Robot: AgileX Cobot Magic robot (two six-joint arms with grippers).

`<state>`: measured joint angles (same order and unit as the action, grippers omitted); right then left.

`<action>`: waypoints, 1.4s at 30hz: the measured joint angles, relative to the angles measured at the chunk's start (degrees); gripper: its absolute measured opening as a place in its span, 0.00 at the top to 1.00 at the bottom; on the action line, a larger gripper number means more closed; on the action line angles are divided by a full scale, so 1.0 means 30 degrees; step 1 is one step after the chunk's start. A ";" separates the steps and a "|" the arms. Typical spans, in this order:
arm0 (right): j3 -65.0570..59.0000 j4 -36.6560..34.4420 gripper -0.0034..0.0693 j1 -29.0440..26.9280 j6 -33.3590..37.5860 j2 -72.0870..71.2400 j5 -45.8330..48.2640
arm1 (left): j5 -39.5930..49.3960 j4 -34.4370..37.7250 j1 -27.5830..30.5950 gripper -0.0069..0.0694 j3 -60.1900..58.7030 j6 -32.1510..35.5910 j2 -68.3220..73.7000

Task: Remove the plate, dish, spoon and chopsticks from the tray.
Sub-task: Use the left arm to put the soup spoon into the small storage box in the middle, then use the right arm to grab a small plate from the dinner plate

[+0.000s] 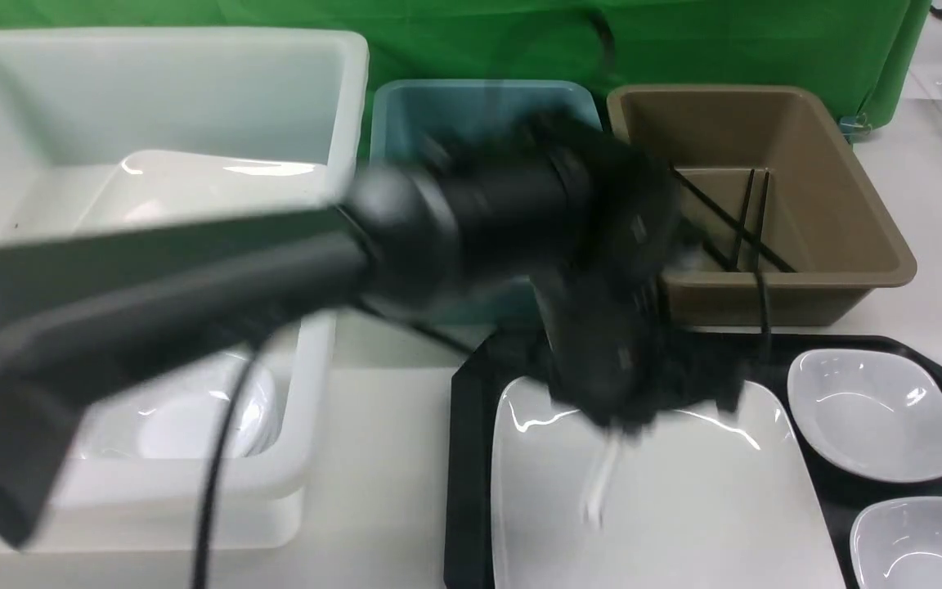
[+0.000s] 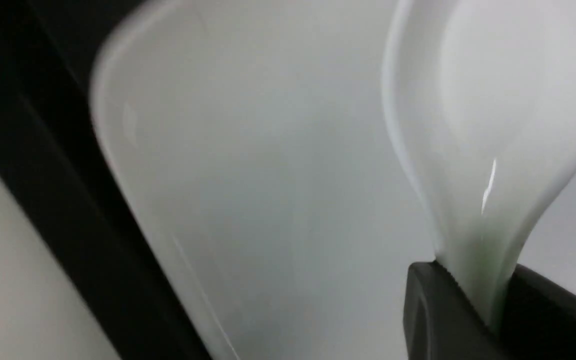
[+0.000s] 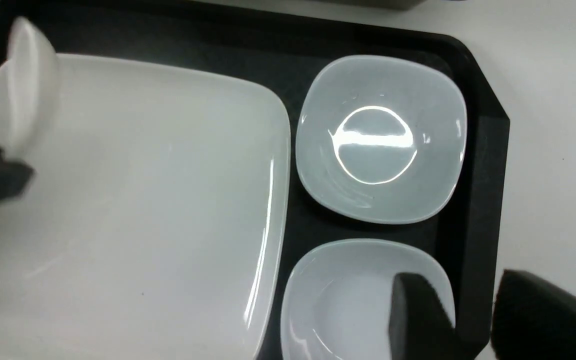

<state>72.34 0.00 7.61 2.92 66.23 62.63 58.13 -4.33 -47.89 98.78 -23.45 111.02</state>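
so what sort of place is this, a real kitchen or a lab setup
Most likely a staged lab bench, not a real kitchen: a green cloth backdrop behind, a white bin, blue bin and brown bin lined up on a plain white table, and a black tray holding a spotless plate.

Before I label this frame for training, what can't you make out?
Front view: the blurred left arm hides the blue bin's floor.
Left wrist view: the spoon's bowl is cut off by the edge.
Right wrist view: the right fingers cover part of the nearer dish.
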 joint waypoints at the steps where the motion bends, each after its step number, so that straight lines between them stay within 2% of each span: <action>1: 0.0000 0.0000 0.59 0.0000 0.0000 0.0000 0.0000 | 0.0000 -0.0284 0.0391 0.77 0.0509 0.0145 -0.0199; 6: 0.0000 0.0000 0.59 0.0000 -0.0039 0.0000 0.0015 | -0.1157 -0.0796 0.3521 0.77 0.3863 0.1064 -0.0025; 7: 0.0000 -0.0101 0.59 0.0000 -0.0039 0.0000 0.0015 | -0.1386 -0.0796 0.3644 0.77 0.3960 0.1065 0.0059; 10: 0.0000 -0.0380 0.59 0.0000 -0.0039 0.0000 -0.0044 | -0.3918 -0.0673 0.5480 0.77 0.5047 0.1194 0.0923; 15: 0.0000 -0.0707 0.59 0.0000 -0.0039 0.0000 -0.0081 | -0.6653 -0.0078 0.7028 0.75 0.5157 0.1194 0.2540; 19: 0.0000 -0.0744 0.59 0.0000 -0.0039 0.0000 -0.0081 | -0.7182 -0.0006 0.7471 0.68 0.5157 0.1194 0.3403; 21: 0.0000 -0.0780 0.59 0.0000 -0.0018 0.0000 -0.0081 | -0.7273 -0.0006 0.7636 0.57 0.5157 0.1194 0.3957; 22: 0.0000 -0.0798 0.59 0.0000 -0.0018 0.0000 -0.0081 | -0.7273 -0.0006 0.7635 0.56 0.5157 0.1194 0.3959; 23: 0.0000 -0.0796 0.59 0.0000 -0.0018 0.0000 -0.0081 | -0.7126 -0.0006 0.7653 0.51 0.5157 0.1194 0.4082; 25: 0.0000 -0.0796 0.59 0.0000 -0.0018 0.0000 -0.0081 | -0.6502 -0.0006 0.7653 0.43 0.5261 0.1215 0.4060; 28: 0.0000 -0.0796 0.59 0.0000 -0.0018 0.0000 -0.0081 | -0.5545 0.0099 0.7653 0.38 0.5504 0.1301 0.3925; 29: 0.0000 -0.0796 0.59 0.0000 -0.0018 0.0000 -0.0063 | -0.4034 0.0405 0.7653 0.37 0.5862 0.1406 0.3691; 31: 0.0000 -0.0801 0.59 0.0000 -0.0018 0.0000 -0.0049 | -0.2173 0.1029 0.7653 0.41 0.6357 0.2341 0.3192; 33: 0.0000 -0.0801 0.59 0.0000 0.0020 0.0000 -0.0004 | -0.0609 0.1896 0.7653 0.50 0.6682 0.3766 0.2512; 35: 0.0000 -0.0801 0.59 0.0000 0.0210 0.0000 0.0056 | 0.1308 0.2998 0.7583 0.67 0.6779 0.5271 0.1807; 36: 0.0000 -0.0801 0.59 0.0000 0.0269 0.0000 0.0089 | 0.1714 0.3140 0.7568 0.71 0.6779 0.5405 0.1740; 37: -0.0039 -0.0818 0.59 0.0000 0.0455 0.0000 0.0308 | 0.3087 0.3412 0.7307 0.82 0.6749 0.6315 0.1234; 42: -0.1098 -0.0818 0.59 0.0000 0.0839 0.0000 0.0646 | 0.3641 0.3412 0.6354 0.90 0.5184 0.6838 -0.0340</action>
<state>69.04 -2.45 7.61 5.43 66.23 64.57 69.05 5.90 -28.83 114.33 -2.94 110.00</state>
